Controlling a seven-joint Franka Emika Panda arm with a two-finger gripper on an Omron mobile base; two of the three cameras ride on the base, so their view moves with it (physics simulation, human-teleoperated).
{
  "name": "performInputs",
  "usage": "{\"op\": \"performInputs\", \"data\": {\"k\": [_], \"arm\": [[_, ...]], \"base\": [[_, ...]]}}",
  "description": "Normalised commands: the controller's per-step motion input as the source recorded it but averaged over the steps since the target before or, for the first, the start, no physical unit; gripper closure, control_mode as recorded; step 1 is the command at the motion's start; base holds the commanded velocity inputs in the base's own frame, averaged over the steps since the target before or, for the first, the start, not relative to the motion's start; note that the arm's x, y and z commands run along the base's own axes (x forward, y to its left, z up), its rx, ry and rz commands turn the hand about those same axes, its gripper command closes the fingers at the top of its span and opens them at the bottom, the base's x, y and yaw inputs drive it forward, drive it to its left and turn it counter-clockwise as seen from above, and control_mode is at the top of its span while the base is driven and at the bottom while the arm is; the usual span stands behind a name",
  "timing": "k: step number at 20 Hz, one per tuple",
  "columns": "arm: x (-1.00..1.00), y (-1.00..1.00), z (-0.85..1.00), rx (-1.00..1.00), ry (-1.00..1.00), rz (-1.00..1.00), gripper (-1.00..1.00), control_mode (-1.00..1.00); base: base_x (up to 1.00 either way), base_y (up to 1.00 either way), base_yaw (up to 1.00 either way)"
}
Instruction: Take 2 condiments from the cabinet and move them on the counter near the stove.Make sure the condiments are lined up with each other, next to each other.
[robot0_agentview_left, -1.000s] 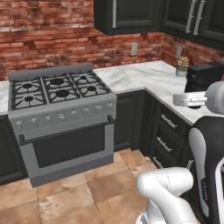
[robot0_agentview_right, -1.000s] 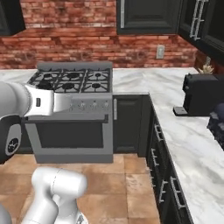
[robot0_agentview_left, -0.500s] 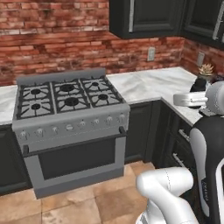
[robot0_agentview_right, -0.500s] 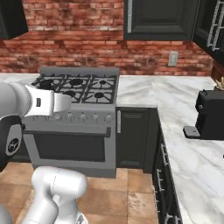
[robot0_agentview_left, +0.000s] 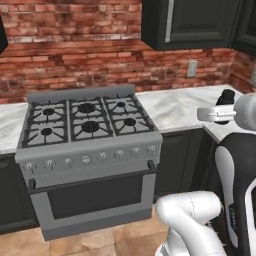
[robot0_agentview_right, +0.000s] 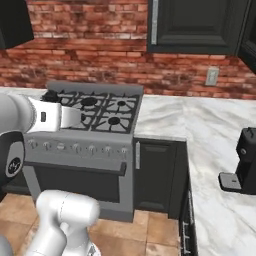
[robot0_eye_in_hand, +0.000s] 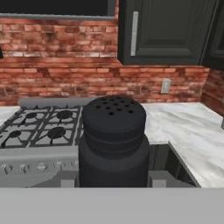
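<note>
One black shaker (robot0_eye_in_hand: 113, 140), upright in the closed jaws, fills the hand view before the stove (robot0_eye_in_hand: 39, 127).

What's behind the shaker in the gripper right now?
In the hand view, the black shaker hides the stove's right edge and the adjoining counter strip. Around it show burners, marble counter, brick wall and a closed wall cabinet.

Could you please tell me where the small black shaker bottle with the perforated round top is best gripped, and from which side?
Probably on the straight lower body of the small black shaker bottle, from the side with fingers level. It stands upright, its domed, holed cap narrows and would slip, and the gripper already closes there.
</note>
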Motion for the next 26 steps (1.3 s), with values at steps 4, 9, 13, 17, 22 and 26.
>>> {"op": "performInputs", "data": {"k": [4, 9, 13, 17, 22, 26], "arm": [[0.00, 0.00, 0.00, 0.00, 0.00, 0.00, 1.00, 1.00], [0.00, 0.00, 0.00, 0.00, 0.00, 0.00, 1.00, 1.00], [0.00, 0.00, 0.00, 0.00, 0.00, 0.00, 1.00, 1.00], [0.00, 0.00, 0.00, 0.00, 0.00, 0.00, 1.00, 1.00], [0.00, 0.00, 0.00, 0.00, 0.00, 0.00, 1.00, 1.00], [0.00, 0.00, 0.00, 0.00, 0.00, 0.00, 1.00, 1.00]], "base": [[0.59, -0.37, 0.19], [0.61, -0.33, 0.18], [0.60, -0.29, 0.16], [0.54, -0.25, 0.15], [0.38, -0.24, 0.11], [0.23, -0.25, 0.04]]}}
